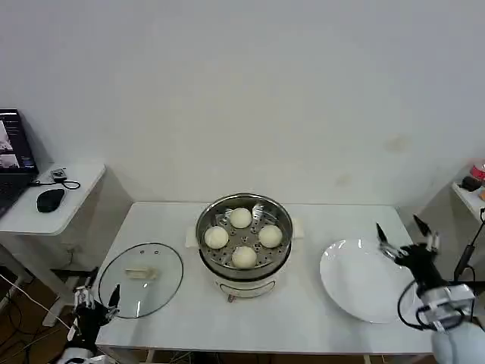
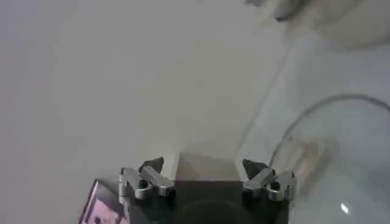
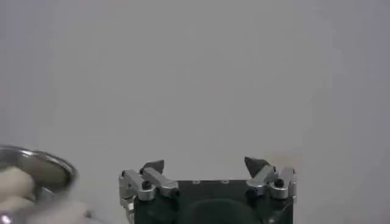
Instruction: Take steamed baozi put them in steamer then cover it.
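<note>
Several cream-white baozi lie on the perforated tray inside the steel steamer, which stands uncovered at the table's middle. The glass cover with its cream handle lies flat on the table's left part. My left gripper hovers open and empty at the table's front-left corner, just beside the cover's rim. In the left wrist view the cover lies beyond the open left gripper. My right gripper is open and empty over the right edge of a white plate. The right wrist view shows the open right gripper and the steamer off to one side.
A bare white plate sits on the table's right part. A side desk with a mouse and a laptop stands at the left. A small shelf is at the far right. A white wall runs behind the table.
</note>
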